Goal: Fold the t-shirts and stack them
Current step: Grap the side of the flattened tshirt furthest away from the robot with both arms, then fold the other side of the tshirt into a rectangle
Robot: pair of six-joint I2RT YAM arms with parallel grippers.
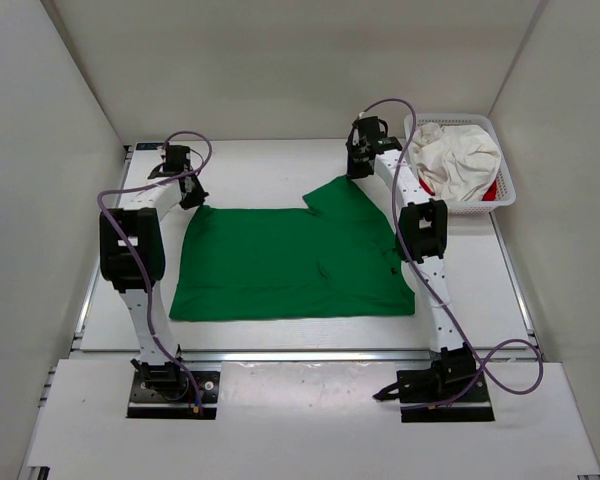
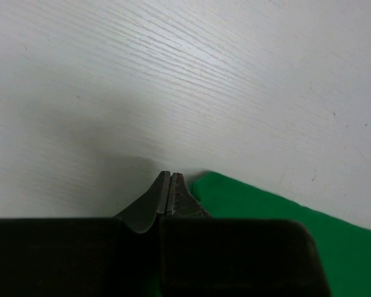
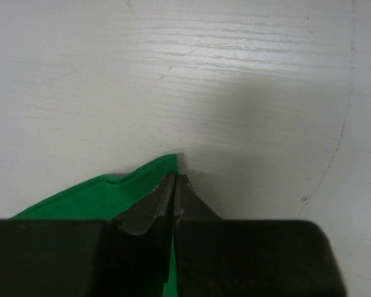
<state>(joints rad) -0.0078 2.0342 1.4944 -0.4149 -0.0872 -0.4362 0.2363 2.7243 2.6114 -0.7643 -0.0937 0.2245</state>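
Now, green t-shirt [image 1: 280, 265]: spread flat mid-tabletop [image 1: 270, 170], reached by both claws at its far edge.
Left claw [image 2: 170, 176]: fingers pressed together; the shirt's corner is seen just beside the tips at 3 o'clock; a pinch cannot be told.
Right claw [image 3: 174, 178]: clamped on the sleeve tip, cloth trailing toward 8 o'clock.
White t-shirt [image 1: 460, 160]: crumpled in the basket [image 1: 455, 120], at the green shirt's 2 o'clock.
Red t-shirt [image 1: 492, 190]: glimpsed beneath it.
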